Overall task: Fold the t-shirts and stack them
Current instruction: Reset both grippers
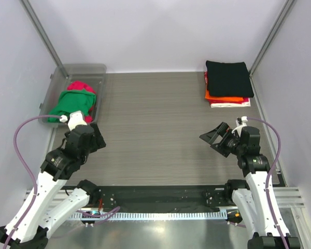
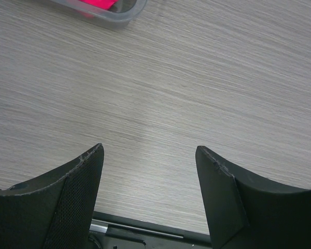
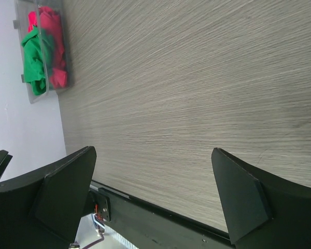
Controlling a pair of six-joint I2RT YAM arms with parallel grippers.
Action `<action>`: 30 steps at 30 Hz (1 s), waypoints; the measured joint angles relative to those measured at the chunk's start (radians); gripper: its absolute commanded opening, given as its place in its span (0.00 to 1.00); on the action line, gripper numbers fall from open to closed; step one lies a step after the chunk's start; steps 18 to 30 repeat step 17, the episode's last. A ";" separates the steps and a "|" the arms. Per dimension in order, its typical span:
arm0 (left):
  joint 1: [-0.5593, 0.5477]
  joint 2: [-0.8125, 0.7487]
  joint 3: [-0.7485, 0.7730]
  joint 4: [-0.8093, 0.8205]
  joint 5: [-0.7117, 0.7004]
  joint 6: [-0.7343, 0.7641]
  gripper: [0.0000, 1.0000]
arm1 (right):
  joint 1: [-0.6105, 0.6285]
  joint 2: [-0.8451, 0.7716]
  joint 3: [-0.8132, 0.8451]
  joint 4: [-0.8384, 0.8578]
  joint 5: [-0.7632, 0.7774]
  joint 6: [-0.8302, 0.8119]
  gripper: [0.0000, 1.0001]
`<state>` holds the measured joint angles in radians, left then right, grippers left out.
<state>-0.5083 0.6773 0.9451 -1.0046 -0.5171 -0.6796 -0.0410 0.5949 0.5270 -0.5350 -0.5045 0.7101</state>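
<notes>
Over at the far left corner sits a clear grey bin (image 1: pixel 85 66), pushed close against the side wall. A green t-shirt (image 1: pixel 68 104) lies crumpled in it, heaped toward the near end, and a crimson-pink t-shirt (image 1: pixel 83 86) is bunched behind it toward the far end (neither one is folded).

Just on the near side of the bin, the left gripper (image 2: pixel 147 153) hangs over the bare wood-grain table (image 1: pixel 155 114). Its jaws stand apart at a moderate width with nothing between them but tabletop. From its wrist camera only a corner of the bin shows at the top, with a flash of pink cloth inside.

The middle of the table carries nothing I can make out.

Further right, the right gripper (image 3: pixel 151 151) hovers above the table too, with its two dark fingers (image 3: pixel 67 187) spread very wide and gripping nothing. It points across toward the left side, so the bin with its green and pink cloth shows far off in its own camera.

At the far right corner, well apart from both arms, is the pile. A black t-shirt (image 1: pixel 228 78) lies folded flat on top, an orange t-shirt (image 1: pixel 225 98) peeks out beneath it along the near edge, and a white t-shirt (image 1: pixel 229 104) lies under that.
</notes>
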 measured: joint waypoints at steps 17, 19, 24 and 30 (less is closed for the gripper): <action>0.000 0.003 0.000 -0.003 -0.006 -0.002 0.72 | 0.000 0.000 0.000 -0.020 0.004 -0.013 1.00; 0.000 0.003 0.000 -0.003 -0.006 -0.002 0.72 | 0.000 0.000 0.000 -0.020 0.004 -0.013 1.00; 0.000 0.003 0.000 -0.003 -0.006 -0.002 0.72 | 0.000 0.000 0.000 -0.020 0.004 -0.013 1.00; 0.000 0.003 0.000 -0.003 -0.006 -0.002 0.72 | 0.000 0.000 0.000 -0.020 0.004 -0.013 1.00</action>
